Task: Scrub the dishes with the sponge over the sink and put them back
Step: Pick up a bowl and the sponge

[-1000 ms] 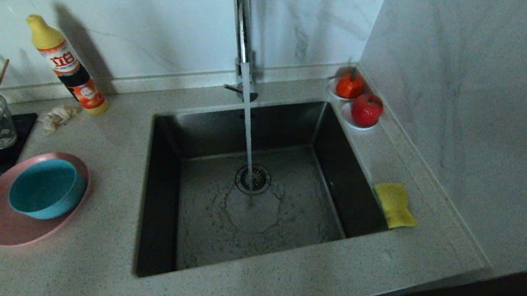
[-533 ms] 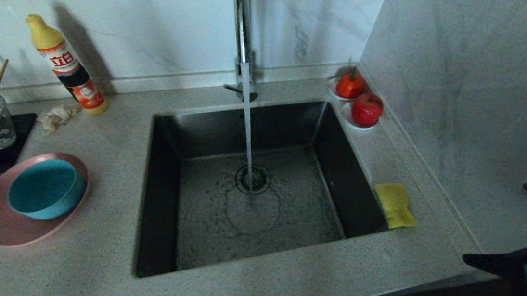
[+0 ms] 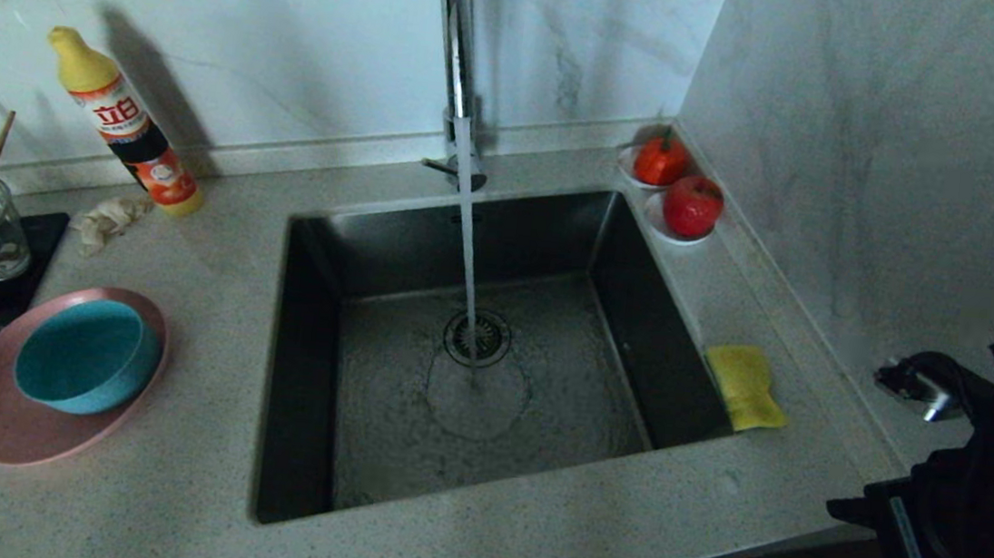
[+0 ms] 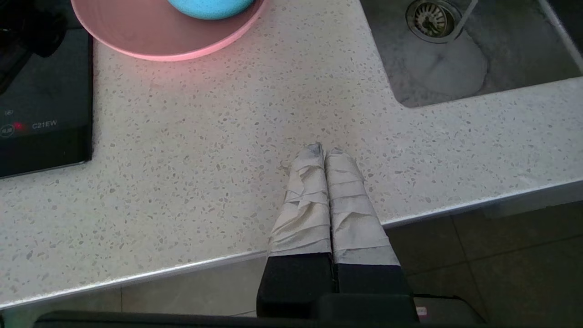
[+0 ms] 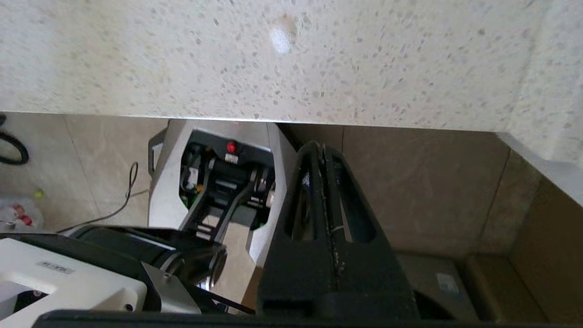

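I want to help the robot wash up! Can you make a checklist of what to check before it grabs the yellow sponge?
1. Rectangular yellow sponge lying free on the counter at the sink's right rim: ok.
2. Water running from the tall chrome faucet into the square steel sink: ok.
3. Right pincer open for grabbing: not ok, shut.
4. Right pincer above the sponge: not ok, at the counter's edge.
5. Teal-blue round bowl sitting in the round pink plate: ok.
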Motion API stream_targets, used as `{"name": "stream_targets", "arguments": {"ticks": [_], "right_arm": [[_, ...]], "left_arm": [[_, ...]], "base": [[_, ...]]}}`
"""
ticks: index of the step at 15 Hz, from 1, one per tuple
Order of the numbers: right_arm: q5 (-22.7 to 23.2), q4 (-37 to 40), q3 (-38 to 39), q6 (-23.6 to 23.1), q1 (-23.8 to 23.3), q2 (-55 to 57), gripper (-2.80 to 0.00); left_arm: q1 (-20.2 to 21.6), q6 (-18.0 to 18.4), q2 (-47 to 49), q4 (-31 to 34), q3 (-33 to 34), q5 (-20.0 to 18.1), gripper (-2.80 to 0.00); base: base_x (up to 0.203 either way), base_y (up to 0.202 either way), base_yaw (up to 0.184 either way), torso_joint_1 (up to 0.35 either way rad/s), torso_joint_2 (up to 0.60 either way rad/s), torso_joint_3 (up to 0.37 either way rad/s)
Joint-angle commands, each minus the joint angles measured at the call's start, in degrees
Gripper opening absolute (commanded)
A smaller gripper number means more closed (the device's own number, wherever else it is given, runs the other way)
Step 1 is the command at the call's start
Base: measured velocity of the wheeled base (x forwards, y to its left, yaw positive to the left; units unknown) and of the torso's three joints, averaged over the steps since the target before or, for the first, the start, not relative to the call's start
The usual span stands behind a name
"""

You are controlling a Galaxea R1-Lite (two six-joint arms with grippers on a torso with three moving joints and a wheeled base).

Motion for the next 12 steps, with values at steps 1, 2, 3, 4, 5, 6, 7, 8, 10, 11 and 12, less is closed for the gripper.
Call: {"name": "stream_targets", "arguments": {"ticks": [1, 2, 3, 4, 5, 6, 7, 8, 10, 11, 12], "right_arm": [[0.1, 0.1, 0.0, -0.1, 0.1, 1.2, 0.0], [0.1, 0.1, 0.0, -0.3, 0.4, 1.2, 0.0], [-0.2, 0.1, 0.1, -0.3, 1.7, 1.4, 0.0], [-2.1, 0.0, 0.5, -0.2, 2.8, 2.1, 0.0], [-4.5, -0.1, 0.7, -0.1, 3.6, 3.3, 0.0], [-5.9, -0.9, 0.8, 0.0, 4.3, 4.4, 0.0], [-6.2, -2.5, 1.3, 0.0, 4.7, 5.0, 0.0], [-6.5, -3.5, 1.6, 0.0, 5.2, 5.7, 0.0], [-7.3, -4.0, 1.5, 0.2, 6.0, 7.5, 0.0], [-7.5, -4.0, 1.3, 0.8, 6.1, 8.5, 0.0], [-7.7, -4.1, 0.9, 1.5, 6.2, 9.3, 0.0]], "left_arm": [[0.0, 0.0, 0.0, 0.1, 0.0, 0.0, -2.8], [0.0, 0.0, 0.0, 0.0, 0.0, 0.0, -2.8], [0.0, 0.0, 0.0, 0.0, 0.0, 0.0, -2.8], [0.0, 0.0, 0.0, 0.0, 0.0, 0.0, -2.8], [0.0, 0.0, 0.0, 0.1, 0.0, 0.0, -2.8], [0.0, 0.0, 0.0, 0.1, 0.0, 0.0, -2.8], [0.0, 0.0, 0.0, 0.0, 0.0, -0.1, -2.8], [0.0, 0.0, 0.0, 0.1, 0.0, 0.0, -2.8], [0.0, 0.0, 0.0, 0.0, 0.0, 0.0, -2.8], [0.0, 0.0, 0.0, 0.0, 0.0, 0.0, -2.8], [0.0, 0.0, 0.0, 0.0, 0.0, 0.0, -2.8]], "base": [[0.0, 0.0, 0.0, 0.0, 0.0, 0.0], [0.0, 0.0, 0.0, 0.0, 0.0, 0.0], [0.0, 0.0, 0.0, 0.0, 0.0, 0.0], [0.0, 0.0, 0.0, 0.0, 0.0, 0.0], [0.0, 0.0, 0.0, 0.0, 0.0, 0.0], [0.0, 0.0, 0.0, 0.0, 0.0, 0.0], [0.0, 0.0, 0.0, 0.0, 0.0, 0.0], [0.0, 0.0, 0.0, 0.0, 0.0, 0.0], [0.0, 0.0, 0.0, 0.0, 0.0, 0.0], [0.0, 0.0, 0.0, 0.0, 0.0, 0.0], [0.0, 0.0, 0.0, 0.0, 0.0, 0.0]]}}
